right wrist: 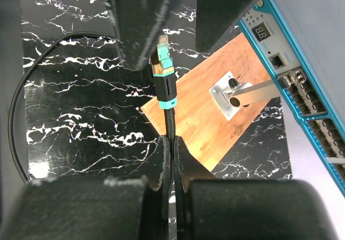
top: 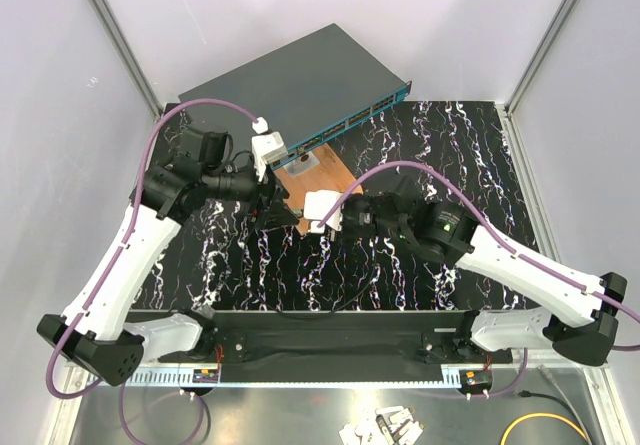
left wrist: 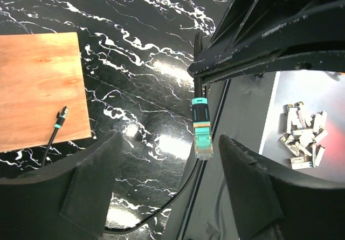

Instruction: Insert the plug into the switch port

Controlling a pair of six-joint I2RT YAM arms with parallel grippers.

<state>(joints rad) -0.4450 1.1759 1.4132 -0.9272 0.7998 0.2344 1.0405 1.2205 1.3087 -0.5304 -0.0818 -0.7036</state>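
Observation:
The plug (right wrist: 163, 56) is a clear connector with a teal and black boot, ending a thin black cable (right wrist: 170, 116). My right gripper (right wrist: 171, 141) is shut on that cable just behind the plug and holds it in the air. In the left wrist view the plug (left wrist: 202, 135) hangs between the open fingers of my left gripper (left wrist: 170, 141), touching neither. The switch (top: 300, 80) lies at the back. Its teal strip of ports (right wrist: 308, 102) is behind the plug, well apart from it. From above, both grippers meet near the board's front corner (top: 300, 215).
A wooden board (top: 318, 180) with a metal bracket and post (right wrist: 233, 94) lies in front of the switch. A second plug (left wrist: 61, 114) rests on the board's edge. Slack cable loops over the marbled mat (right wrist: 21, 100). Small loose connectors (left wrist: 302, 135) lie beyond the table's near edge.

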